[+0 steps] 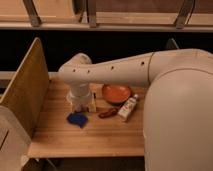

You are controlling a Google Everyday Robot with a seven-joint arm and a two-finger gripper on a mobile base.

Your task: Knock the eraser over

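My white arm reaches in from the right and bends down over the wooden table [85, 137]. The gripper [80, 104] hangs at the table's middle left, well above the surface. Something small and pale yellowish shows at the gripper's right side. I cannot tell whether it is part of the gripper or something else, or whether the gripper touches anything there.
An orange plate [116, 93] lies behind and right of the gripper. A white bottle with red markings [128, 107] lies to the right, with a small reddish-brown object [107, 113] beside it. A blue object [77, 119] lies in front of the gripper. A wooden side panel [25, 87] walls the left.
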